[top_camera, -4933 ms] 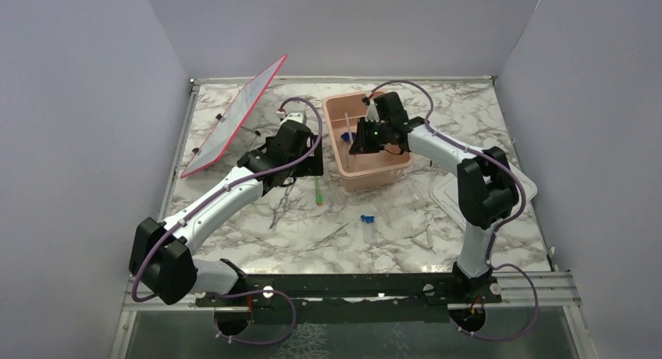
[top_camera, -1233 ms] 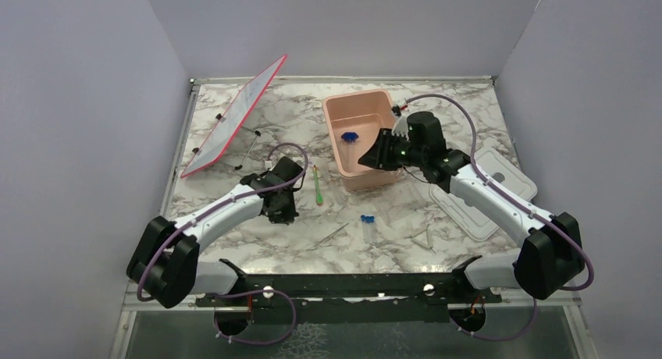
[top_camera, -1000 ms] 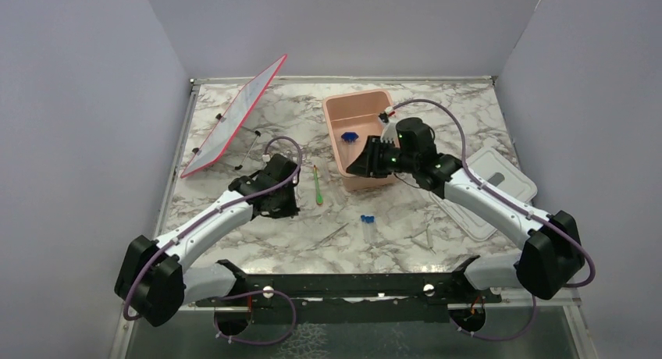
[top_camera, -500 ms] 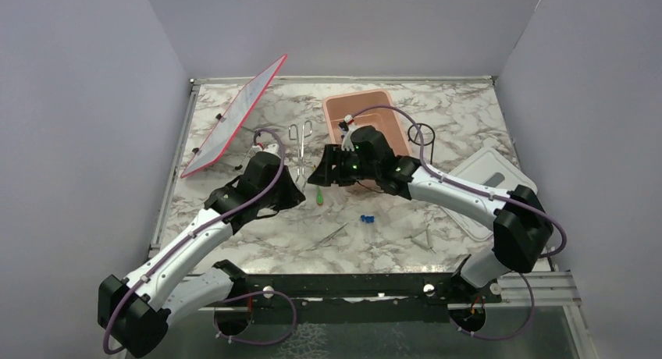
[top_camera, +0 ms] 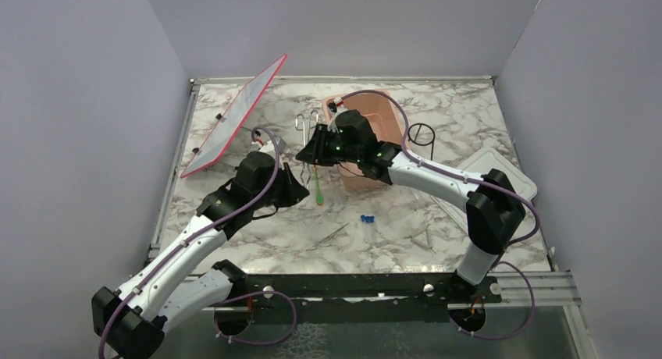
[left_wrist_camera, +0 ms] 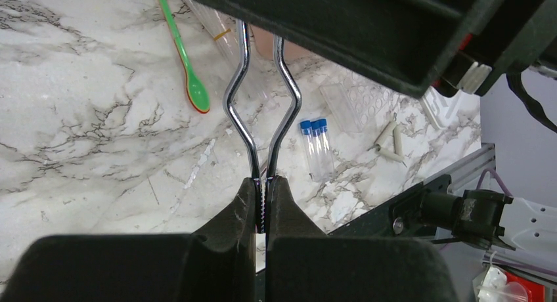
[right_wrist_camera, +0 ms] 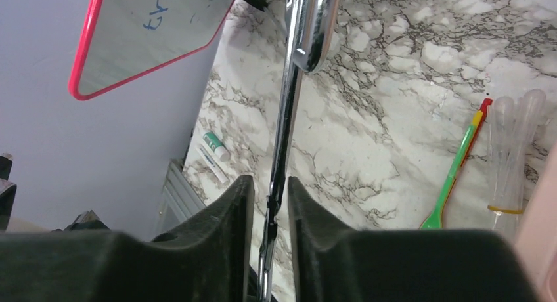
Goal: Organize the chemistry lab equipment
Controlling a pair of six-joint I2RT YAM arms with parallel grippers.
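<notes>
One metal tweezers [right_wrist_camera: 312, 26], left pincer [left_wrist_camera: 263, 187] clenched on it, right pincer [right_wrist_camera: 270, 187] astride, grip unclear, green-yellow stick [left_wrist_camera: 197, 97] near.

**Top external:** sitting fixed and high over the near edge of the bench [top_camera: 468, 109], looking down and forward. It is standing far off and taking in the whole surface.

**Left wrist:** riding just behind the left pincer [left_wrist_camera: 263, 184], looking along it at close range toward the bench's near edge. It is showing the metal tweezers [left_wrist_camera: 263, 111], the green-yellow stick [left_wrist_camera: 187, 72] and the clear tubes with blue caps [left_wrist_camera: 316, 148].

**Right wrist:** riding just behind the right pincer [right_wrist_camera: 271, 190], close up, facing the left side and the red-edged panel [right_wrist_camera: 151, 33].

**Overlap:** both wrist views are sharing the tweezers and the stick. The top view is showing the same items small.
</notes>
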